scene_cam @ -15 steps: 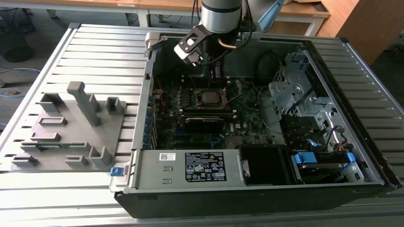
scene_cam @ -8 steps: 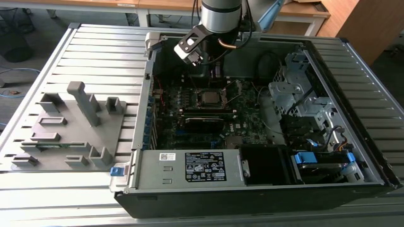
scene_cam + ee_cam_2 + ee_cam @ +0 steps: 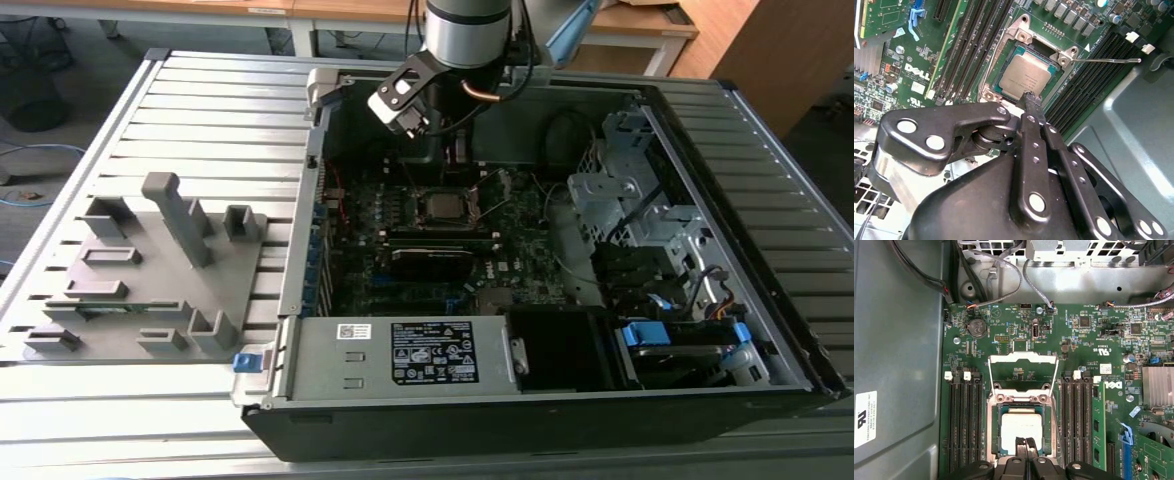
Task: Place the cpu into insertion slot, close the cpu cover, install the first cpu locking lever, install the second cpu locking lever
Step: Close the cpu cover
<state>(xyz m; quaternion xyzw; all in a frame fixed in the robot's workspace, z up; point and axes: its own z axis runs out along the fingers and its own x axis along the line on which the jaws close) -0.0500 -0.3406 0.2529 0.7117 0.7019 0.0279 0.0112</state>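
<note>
The cpu (image 3: 1021, 429) lies flat in the insertion slot (image 3: 995, 440) on the green motherboard, its pale metal top facing up; it appears as well in the second wrist view (image 3: 1025, 75) and in the exterior view (image 3: 441, 207). The cpu cover (image 3: 1024, 359), a silvery frame with an open window, is swung back off the socket, and bare board shows through it. A thin wire locking lever (image 3: 1104, 61) sticks out sideways from the socket. My gripper (image 3: 1024, 442) is shut with nothing between its fingertips (image 3: 1029, 98), which hover at the edge of the cpu. In the exterior view the gripper (image 3: 451, 150) hangs inside the case, behind the socket.
Memory slots (image 3: 964, 425) flank the socket on both sides. A finned heatsink (image 3: 1158, 385) and a blue clip (image 3: 1126, 432) lie to one side. Grey cables (image 3: 1004, 265) loop over the board's edge. The case's drive cage (image 3: 627, 200) and its metal wall (image 3: 899, 340) hem the board in. A grey fixture (image 3: 160, 270) stands outside the case.
</note>
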